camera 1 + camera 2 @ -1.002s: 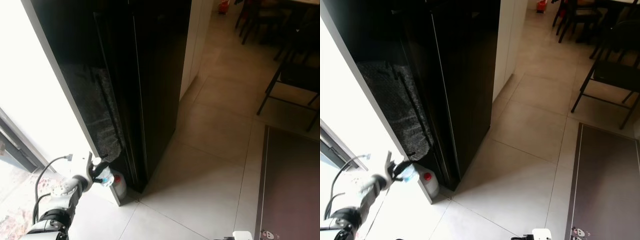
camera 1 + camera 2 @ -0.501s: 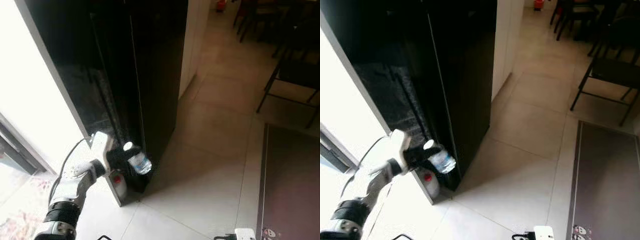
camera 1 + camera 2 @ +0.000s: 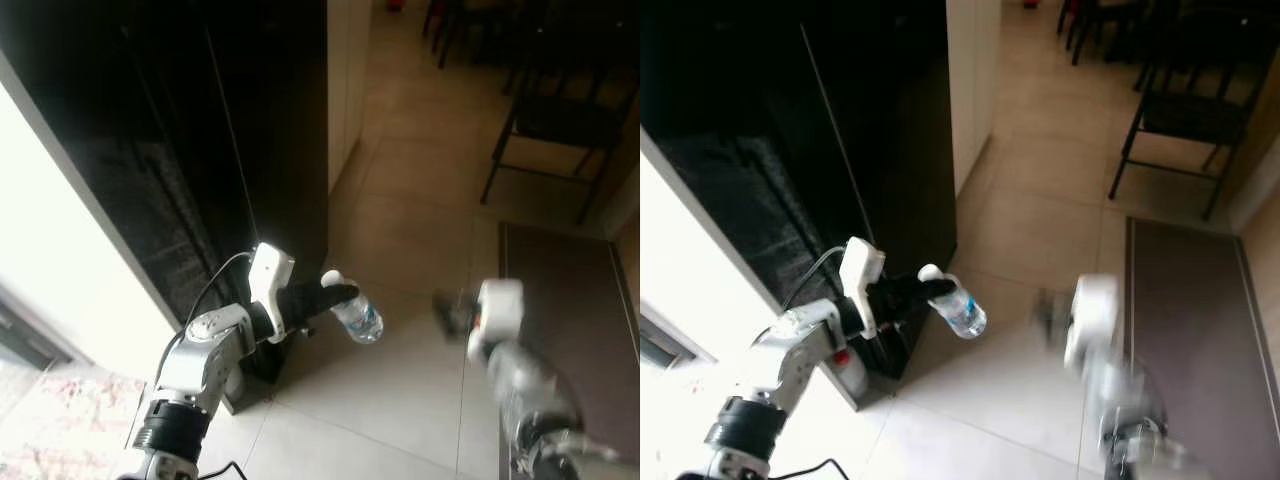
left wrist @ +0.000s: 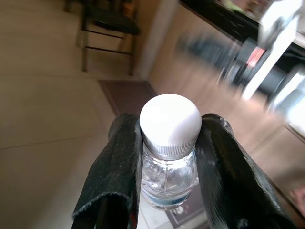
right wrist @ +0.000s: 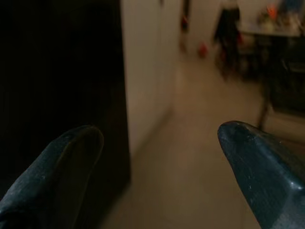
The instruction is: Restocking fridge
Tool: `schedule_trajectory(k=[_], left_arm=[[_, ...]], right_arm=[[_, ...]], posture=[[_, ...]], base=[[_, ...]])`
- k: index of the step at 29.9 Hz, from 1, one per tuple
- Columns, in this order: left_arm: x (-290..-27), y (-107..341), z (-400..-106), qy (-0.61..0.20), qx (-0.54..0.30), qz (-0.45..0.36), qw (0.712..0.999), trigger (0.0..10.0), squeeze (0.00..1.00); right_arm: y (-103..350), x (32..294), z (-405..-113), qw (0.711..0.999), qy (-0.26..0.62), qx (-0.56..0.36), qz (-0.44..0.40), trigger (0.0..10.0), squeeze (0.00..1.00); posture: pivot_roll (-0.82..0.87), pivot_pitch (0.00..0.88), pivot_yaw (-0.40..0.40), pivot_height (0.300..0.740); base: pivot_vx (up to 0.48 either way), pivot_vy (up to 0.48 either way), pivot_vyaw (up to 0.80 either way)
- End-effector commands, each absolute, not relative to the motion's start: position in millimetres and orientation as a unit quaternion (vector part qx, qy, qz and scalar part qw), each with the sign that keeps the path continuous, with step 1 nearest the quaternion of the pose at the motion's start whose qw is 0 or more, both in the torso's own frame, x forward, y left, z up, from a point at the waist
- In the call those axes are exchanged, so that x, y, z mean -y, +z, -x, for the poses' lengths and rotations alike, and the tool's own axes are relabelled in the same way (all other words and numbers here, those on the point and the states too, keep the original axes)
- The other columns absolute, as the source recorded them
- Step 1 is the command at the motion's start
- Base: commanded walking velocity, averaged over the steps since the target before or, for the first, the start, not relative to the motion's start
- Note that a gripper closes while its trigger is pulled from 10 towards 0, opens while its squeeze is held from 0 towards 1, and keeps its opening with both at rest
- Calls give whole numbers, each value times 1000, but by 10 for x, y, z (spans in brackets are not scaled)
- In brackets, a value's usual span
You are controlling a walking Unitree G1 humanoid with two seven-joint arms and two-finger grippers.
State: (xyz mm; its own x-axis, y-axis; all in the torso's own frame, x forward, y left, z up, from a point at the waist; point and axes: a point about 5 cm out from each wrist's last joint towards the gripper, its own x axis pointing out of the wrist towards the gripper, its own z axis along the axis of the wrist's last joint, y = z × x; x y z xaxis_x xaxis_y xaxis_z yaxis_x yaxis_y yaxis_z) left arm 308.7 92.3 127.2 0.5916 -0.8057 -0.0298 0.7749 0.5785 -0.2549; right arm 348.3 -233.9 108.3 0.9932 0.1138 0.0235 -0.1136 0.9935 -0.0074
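Clamped just below the white cap, the left tool [image 4: 164,167] holds a small clear water bottle [image 3: 355,313] with a blue label, out in the air above the pale tiled floor [image 3: 400,230], close beside the tall black fridge [image 3: 230,120] with its doors closed. Nearby the right tool [image 5: 157,162] is raised and blurred, its fingers [image 5: 57,167] spread wide and gripping nothing. Farther off, a dark mat [image 3: 560,290] lies on the tiles and black chairs [image 3: 545,120] stand behind it.
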Motion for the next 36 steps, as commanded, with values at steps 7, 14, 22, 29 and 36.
schedule_trajectory(k=[7,14,22,29,36], left_arm=[[-1096,1417,-3210,-387,-41,93,916,10000,0],[-1222,1583,-3330,-315,11,141,938,10000,0],[-1051,1641,-3252,-364,15,195,911,10000,0],[-847,1684,-3122,-428,4,214,878,10000,0],[-799,1625,-3059,-452,-19,193,870,10000,0]], right_arm=[[648,2132,-3260,985,153,-63,-55,10000,0],[582,2161,-3187,972,207,-97,-63,10000,0],[500,1950,-3034,922,356,-122,-89,10000,0],[675,1968,-3119,927,354,-79,-96,10000,0],[781,1976,-3194,927,347,-58,-129,10000,0]], posture=[[12,0,1,740],[15,0,-2,740],[11,0,-1,740],[8,0,1,740],[15,0,1,740]], base=[[0,0,0],[0,0,0],[0,0,0],[0,0,0],[0,0,0]])
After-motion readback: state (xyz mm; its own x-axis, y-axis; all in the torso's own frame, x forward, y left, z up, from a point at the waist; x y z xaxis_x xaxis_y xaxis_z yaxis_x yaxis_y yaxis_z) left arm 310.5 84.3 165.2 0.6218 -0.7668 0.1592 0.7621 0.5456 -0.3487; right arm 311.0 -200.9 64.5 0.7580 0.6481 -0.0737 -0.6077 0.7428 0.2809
